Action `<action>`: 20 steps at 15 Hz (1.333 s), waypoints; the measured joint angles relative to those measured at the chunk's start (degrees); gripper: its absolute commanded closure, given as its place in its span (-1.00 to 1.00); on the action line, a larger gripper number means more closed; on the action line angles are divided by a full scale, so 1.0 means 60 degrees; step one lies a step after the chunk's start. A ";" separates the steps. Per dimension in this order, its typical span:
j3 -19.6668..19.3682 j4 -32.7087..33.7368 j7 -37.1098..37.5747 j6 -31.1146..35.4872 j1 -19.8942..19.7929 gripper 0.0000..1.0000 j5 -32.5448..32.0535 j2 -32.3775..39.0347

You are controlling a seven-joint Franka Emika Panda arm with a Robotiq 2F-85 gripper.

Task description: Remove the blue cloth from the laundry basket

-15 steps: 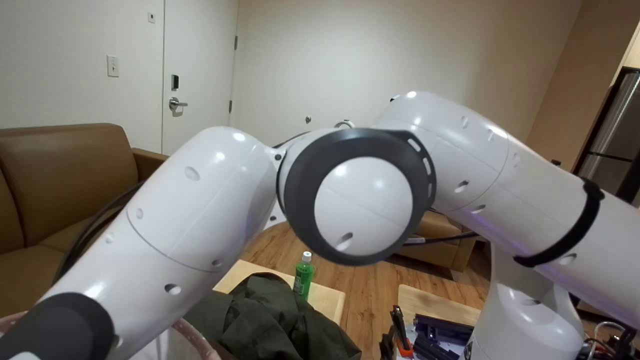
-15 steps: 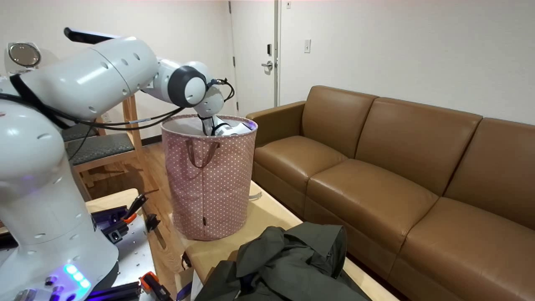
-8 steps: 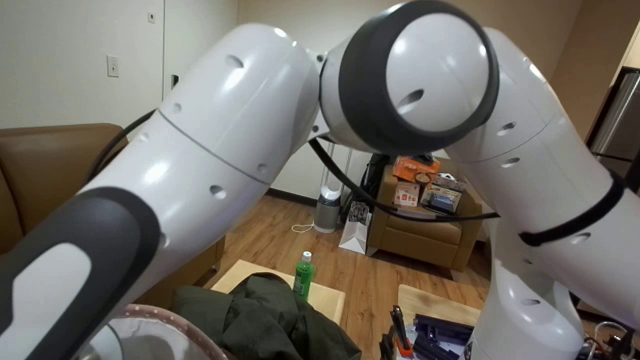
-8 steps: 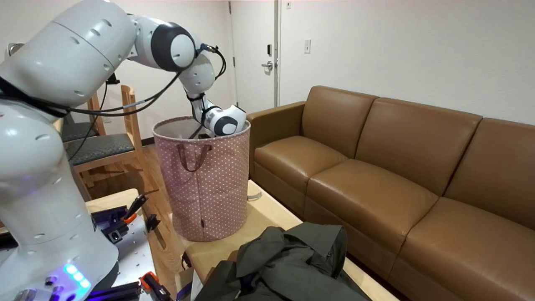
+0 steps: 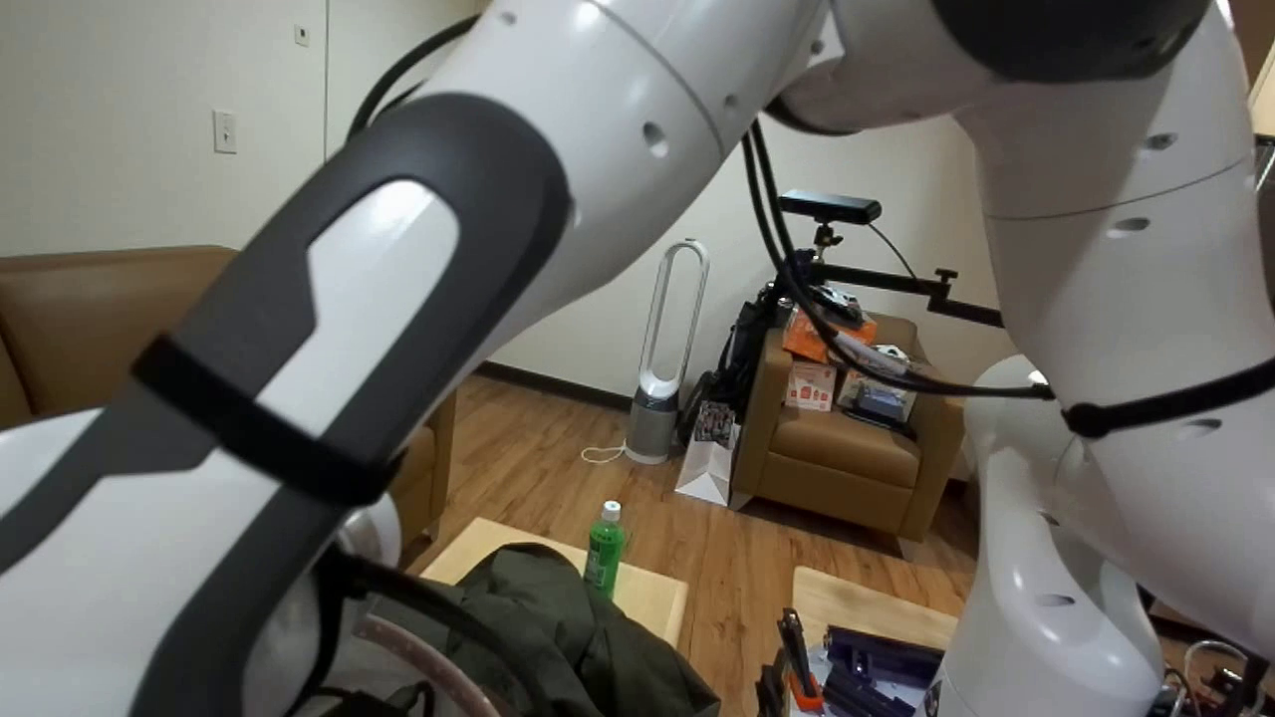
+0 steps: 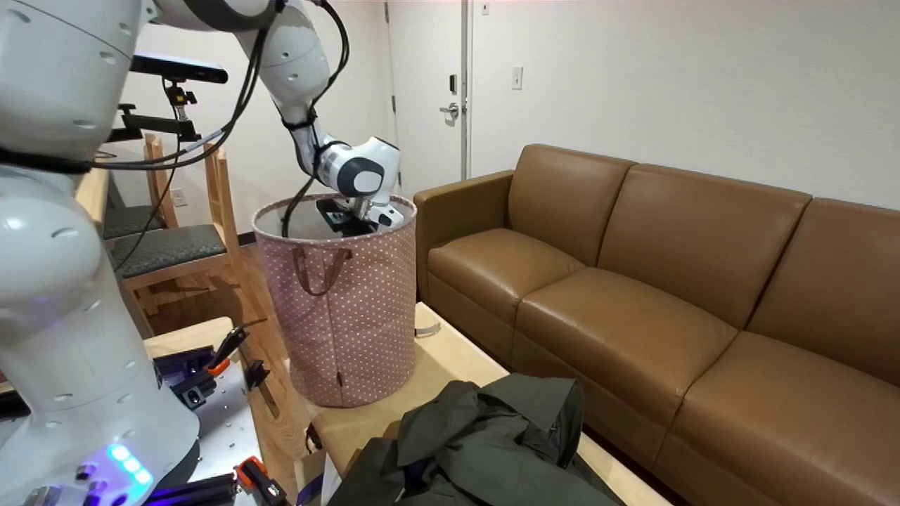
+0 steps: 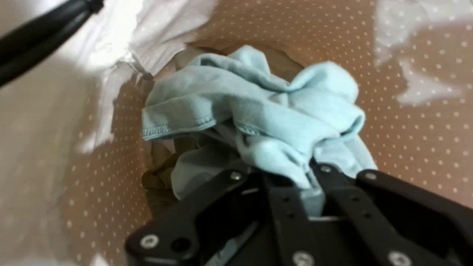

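Note:
The pink dotted laundry basket [image 6: 344, 316] stands upright on a wooden table in an exterior view. Its rim [image 5: 423, 657] shows at the bottom of an exterior view. The light blue cloth [image 7: 255, 103] is bunched up inside the basket in the wrist view; the exterior views do not show it. My gripper [image 7: 300, 173] is closed on a fold of the cloth, which is pinched between the two fingers. The black gripper body [image 6: 344, 216] is just inside the basket's mouth in an exterior view, with its fingers hidden by the basket wall.
A dark green jacket [image 6: 485, 443] lies on the table in front of the basket. A green bottle [image 5: 605, 550] stands behind the jacket. A brown couch [image 6: 633, 302] runs alongside the table. Tools [image 5: 867, 667] lie by the robot's base. Brown cloth [image 7: 160, 177] lies deeper in the basket.
The arm has risen, bringing the wrist up out of the basket and the gripper body to the rim. The basket has shifted slightly to the left in an exterior view.

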 measured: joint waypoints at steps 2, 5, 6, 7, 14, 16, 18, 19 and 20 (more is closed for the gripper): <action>0.0028 -0.0850 -0.0032 0.0237 -0.0064 0.94 0.0000 -0.1021; 0.0058 -0.1835 -0.0032 0.0304 -0.0081 0.94 0.0000 -0.2548; 0.0067 -0.2096 -0.0032 0.0302 -0.0081 0.94 0.0000 -0.3046; 0.0079 -0.2305 -0.0032 0.0295 -0.0081 0.94 -0.0001 -0.3494; 0.0173 -0.2954 -0.0018 -0.0160 -0.0089 0.94 -0.0126 -0.6202; 0.0203 -0.3057 0.0104 -0.0334 -0.0160 0.94 -0.0134 -0.6950; 0.0216 -0.3155 0.0372 -0.0607 -0.0320 0.94 -0.0136 -0.7740; 0.0217 -0.3186 0.0500 -0.0792 -0.0424 0.94 -0.0135 -0.8126; 0.0217 -0.3235 0.0654 -0.0972 -0.0542 0.94 -0.0134 -0.8536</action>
